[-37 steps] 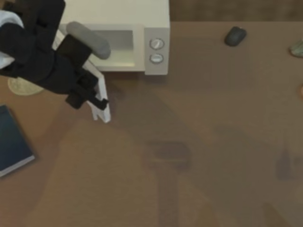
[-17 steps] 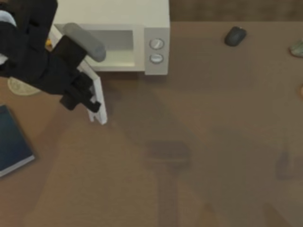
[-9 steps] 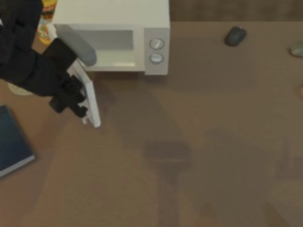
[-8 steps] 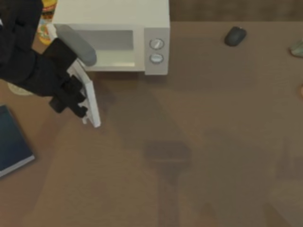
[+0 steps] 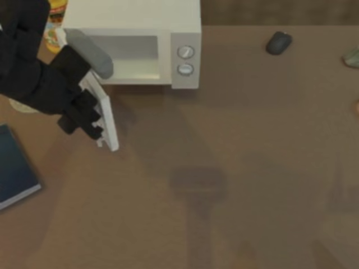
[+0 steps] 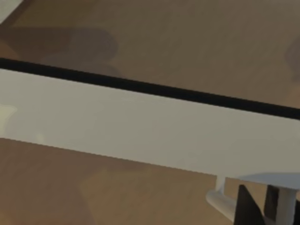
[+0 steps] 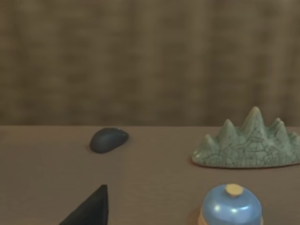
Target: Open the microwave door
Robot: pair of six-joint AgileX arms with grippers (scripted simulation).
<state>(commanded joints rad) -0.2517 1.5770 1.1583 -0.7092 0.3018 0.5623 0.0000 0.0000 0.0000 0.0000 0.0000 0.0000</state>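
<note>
At the table's far-left corner, around eleven o'clock, sits the microwave (image 5: 132, 42) — its cavity exposed, the microwave door (image 5: 106, 120) swung out toward seven o'clock. The left gripper (image 5: 96, 130) is closed on the door's handle bar (image 6: 224, 205) near its free edge. A dark mouse (image 5: 278, 42) lies at one o'clock; a blue book (image 5: 15, 171) at nine. The right gripper is out of the top view — whether it is open I cannot tell.

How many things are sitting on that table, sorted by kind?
Microwave: 1
Computer mouse: 1
Green mountain-shaped ornament: 1
Blue bell: 1
Dark blue book: 1
Total: 5, leaving out two partly hidden things behind the left arm.
</note>
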